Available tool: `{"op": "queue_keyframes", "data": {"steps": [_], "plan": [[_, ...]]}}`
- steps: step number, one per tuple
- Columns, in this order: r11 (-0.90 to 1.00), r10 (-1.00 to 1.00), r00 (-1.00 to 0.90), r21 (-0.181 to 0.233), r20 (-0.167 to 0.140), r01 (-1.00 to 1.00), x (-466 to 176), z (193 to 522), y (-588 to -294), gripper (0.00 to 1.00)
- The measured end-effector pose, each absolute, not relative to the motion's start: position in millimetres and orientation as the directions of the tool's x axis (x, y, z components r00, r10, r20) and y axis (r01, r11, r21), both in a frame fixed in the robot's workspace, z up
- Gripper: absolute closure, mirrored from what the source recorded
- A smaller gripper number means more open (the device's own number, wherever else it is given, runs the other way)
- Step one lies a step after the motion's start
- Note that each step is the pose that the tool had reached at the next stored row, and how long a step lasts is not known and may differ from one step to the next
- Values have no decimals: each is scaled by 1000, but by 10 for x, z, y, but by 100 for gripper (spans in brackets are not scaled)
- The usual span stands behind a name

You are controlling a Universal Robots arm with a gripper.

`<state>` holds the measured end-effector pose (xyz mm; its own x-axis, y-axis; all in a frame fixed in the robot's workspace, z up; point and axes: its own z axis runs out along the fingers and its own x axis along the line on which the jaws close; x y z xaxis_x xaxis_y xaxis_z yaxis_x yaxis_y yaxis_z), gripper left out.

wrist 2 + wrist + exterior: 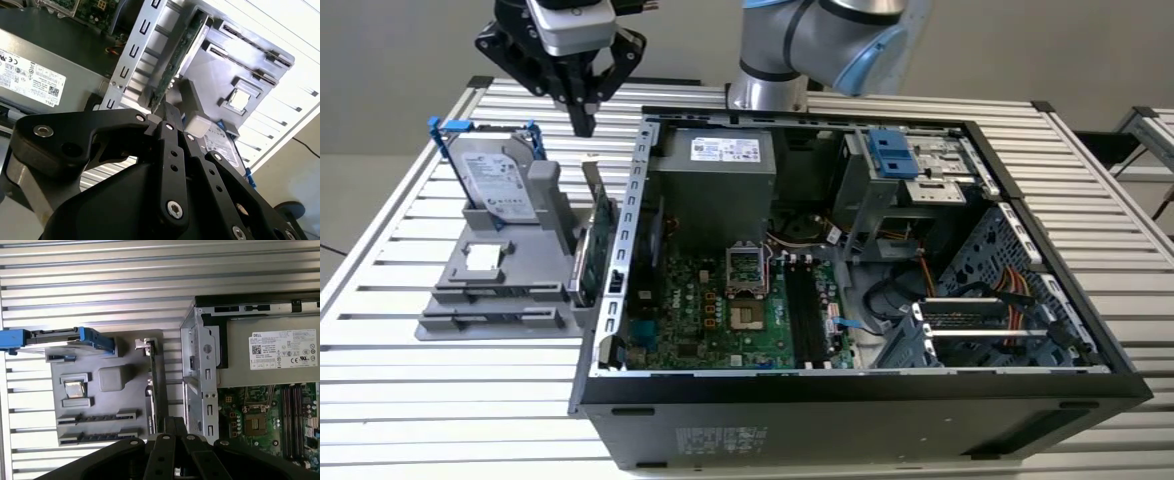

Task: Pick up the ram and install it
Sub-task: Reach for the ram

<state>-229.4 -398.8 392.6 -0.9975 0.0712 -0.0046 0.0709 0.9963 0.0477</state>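
- Table: slatted metal, under the gripper and all else.
- Case: open, motherboard showing. It stands just beside the gripper, on the exterior view's right of it.
- Rack: grey, lying below the gripper and alongside the case.
- Gripper: it hangs above the rack's back end, pointing down with its two black fingers pressed together, and it touches nothing.
- Drive: silver with blue handles, leaning in the rack. It is near the gripper, on the side away from the case.
- Card: green and set on edge in the rack. Its near end is almost straight below the fingertips.
- Grooves: two narrow dark strips at the rack end farthest from the gripper, well apart from it.
- Ram: I cannot tell whether a stick sits in those grooves.
- Chip: small and square, set in the rack between the drive and the grooves.
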Motion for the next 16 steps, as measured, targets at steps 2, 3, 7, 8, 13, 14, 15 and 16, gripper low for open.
{"op": "queue_keyframes", "data": {"steps": [2,3,7,8,13,14,15,16], "plan": [[996,71,-997,48,-5,71,-2323,3926,-3988,100],[996,71,-997,48,-5,71,-2338,3925,-3988,100],[996,71,-997,48,-5,71,-2385,3926,-3988,100],[996,71,-997,48,-5,71,-2395,3925,-3988,100],[996,71,-997,48,-5,71,-2443,3926,-3988,100],[996,71,-997,48,-5,71,-2452,3926,-3988,100],[996,71,-997,48,-5,71,-2461,3926,-3988,100],[996,71,-997,48,-5,71,-2470,3926,-3988,100]]}}
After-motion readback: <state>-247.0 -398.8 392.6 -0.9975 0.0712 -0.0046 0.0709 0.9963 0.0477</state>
